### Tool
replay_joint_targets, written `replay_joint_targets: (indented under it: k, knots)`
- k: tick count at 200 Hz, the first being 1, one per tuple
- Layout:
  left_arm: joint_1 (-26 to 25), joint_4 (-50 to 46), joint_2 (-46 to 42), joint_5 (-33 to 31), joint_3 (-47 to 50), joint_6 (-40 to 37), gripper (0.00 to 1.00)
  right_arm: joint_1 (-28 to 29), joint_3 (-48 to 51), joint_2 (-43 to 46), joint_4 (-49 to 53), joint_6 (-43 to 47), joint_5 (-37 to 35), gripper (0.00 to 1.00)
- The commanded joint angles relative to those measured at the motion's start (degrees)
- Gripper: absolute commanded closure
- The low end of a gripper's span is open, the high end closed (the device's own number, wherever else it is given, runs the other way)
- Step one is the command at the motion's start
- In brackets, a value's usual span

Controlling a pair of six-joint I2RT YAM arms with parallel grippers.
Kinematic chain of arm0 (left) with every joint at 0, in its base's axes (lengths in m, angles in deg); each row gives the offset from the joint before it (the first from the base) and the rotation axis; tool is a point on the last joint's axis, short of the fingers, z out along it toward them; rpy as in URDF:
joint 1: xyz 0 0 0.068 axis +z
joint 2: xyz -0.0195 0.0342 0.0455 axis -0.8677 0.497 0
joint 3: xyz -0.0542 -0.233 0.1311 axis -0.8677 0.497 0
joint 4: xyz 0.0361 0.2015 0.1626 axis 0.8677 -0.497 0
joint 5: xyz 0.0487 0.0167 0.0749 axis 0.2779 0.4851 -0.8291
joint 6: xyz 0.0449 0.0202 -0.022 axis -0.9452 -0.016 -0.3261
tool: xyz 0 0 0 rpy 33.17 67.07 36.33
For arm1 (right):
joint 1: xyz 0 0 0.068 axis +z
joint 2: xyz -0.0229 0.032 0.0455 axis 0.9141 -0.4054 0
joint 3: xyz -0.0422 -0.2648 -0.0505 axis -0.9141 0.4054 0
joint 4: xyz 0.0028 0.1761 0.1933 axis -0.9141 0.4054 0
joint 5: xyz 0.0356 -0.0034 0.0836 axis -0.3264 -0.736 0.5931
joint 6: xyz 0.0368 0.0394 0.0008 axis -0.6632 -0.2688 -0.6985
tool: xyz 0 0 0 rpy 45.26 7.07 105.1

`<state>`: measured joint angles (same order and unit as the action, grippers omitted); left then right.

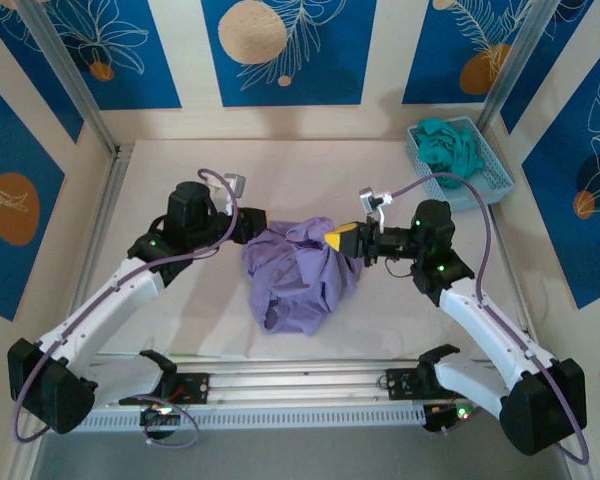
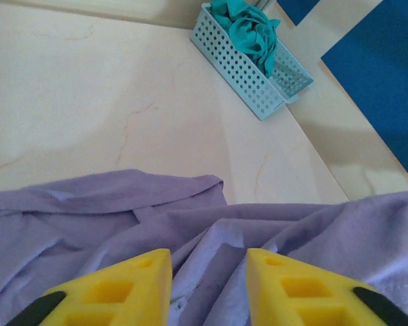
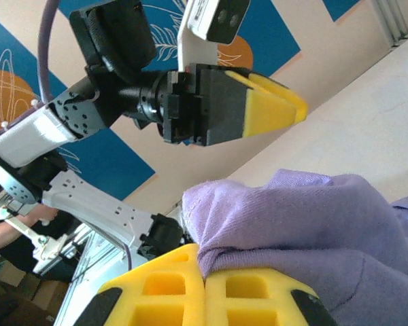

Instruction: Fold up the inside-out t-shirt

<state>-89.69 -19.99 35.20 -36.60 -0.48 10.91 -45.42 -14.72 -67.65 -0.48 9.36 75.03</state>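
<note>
The inside-out t-shirt (image 1: 300,275) is a crumpled lavender heap in the middle of the table. My right gripper (image 1: 332,238) is at its upper right edge. In the right wrist view this gripper (image 3: 204,272) is shut on a bunched fold of the t-shirt (image 3: 306,217), its yellow fingers pressed together. My left gripper (image 1: 252,228) is at the heap's upper left edge. In the left wrist view it (image 2: 209,272) stands open just above the t-shirt (image 2: 109,204), with folds lying loose below the gap between its yellow fingers (image 2: 132,285). The left gripper (image 3: 285,109) also faces the right wrist camera.
A light blue perforated basket (image 1: 480,175) holding a teal-green garment (image 1: 448,145) stands at the back right corner; it is also in the left wrist view (image 2: 258,88). Metal frame posts rise at the back corners, and a rail runs along the near edge.
</note>
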Motion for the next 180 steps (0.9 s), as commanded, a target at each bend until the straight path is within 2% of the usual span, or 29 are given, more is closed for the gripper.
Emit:
replay_joint_targets:
  k: [1, 29, 50, 77, 145, 180]
  knots:
    - [-1.41, 3.08, -4.02, 1.78, 3.86, 0.22, 0.60, 0.56, -0.94, -0.44, 0.62, -0.86, -3.46, 1.00]
    - [-7.40, 1.43, -8.74, -2.47, 6.89, -1.39, 0.47, 1.03, -1.55, -0.95, 0.97, -1.13, -5.20, 1.00]
    - [-11.91, -0.67, -8.03, -7.66, 6.57, -3.65, 0.37, 1.56, -1.89, -1.29, 1.06, -0.83, -5.69, 1.00]
    - [-13.43, 0.76, -3.38, -6.27, 4.32, -3.44, 0.33, 2.25, -1.94, -1.52, 1.05, -0.53, -6.35, 1.00]
    - [-14.13, 4.74, 2.32, -4.88, -0.01, -3.83, 0.32, 2.81, -1.35, -0.94, 2.11, 0.22, -6.71, 1.00]
    - [-13.87, 2.40, 4.12, -8.15, -1.79, -4.50, 0.35, 2.85, -1.11, -0.33, 1.94, 0.24, -6.45, 1.00]
